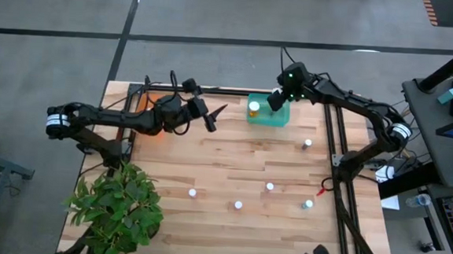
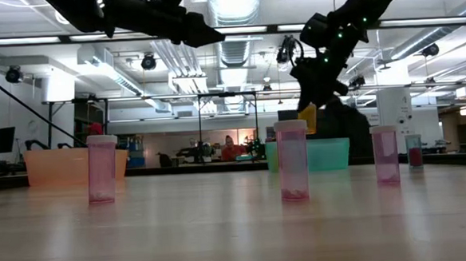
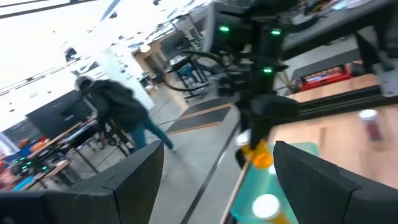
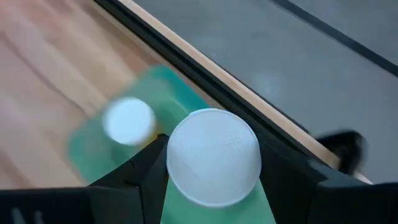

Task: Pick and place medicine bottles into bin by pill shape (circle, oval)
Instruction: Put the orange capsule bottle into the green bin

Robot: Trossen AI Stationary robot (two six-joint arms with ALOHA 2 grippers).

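Note:
My right gripper [image 1: 278,101] hangs over the green bin [image 1: 270,116] at the table's far edge, shut on a medicine bottle [image 4: 214,155] with a white cap and an orange body [image 3: 261,155]. Another white-capped bottle [image 1: 254,107] stands inside that bin. My left gripper [image 1: 215,115] is open and holds nothing; it hovers level, just right of the orange bin [image 1: 153,107] and pointing toward the green bin. Several more bottles [image 1: 270,187] stand upright on the wooden table; in the low view the nearest one [image 2: 291,159] has a pink see-through body. My right gripper pinches the bottle between its two fingers [image 4: 149,168], just under the white cap [image 4: 214,152]. It comes at the bottle slanting down from above. The bottle hangs clear above the green bin, cap up; its orange body [image 2: 307,118] shows below the fingers.
Loose bottles stand at the right [image 1: 307,144] and along the near middle [image 1: 192,193], [image 1: 238,205], [image 1: 308,204]. A leafy green plant [image 1: 119,207] fills the near left corner. A black frame rail [image 1: 332,141] runs along the right side. People move in the room behind.

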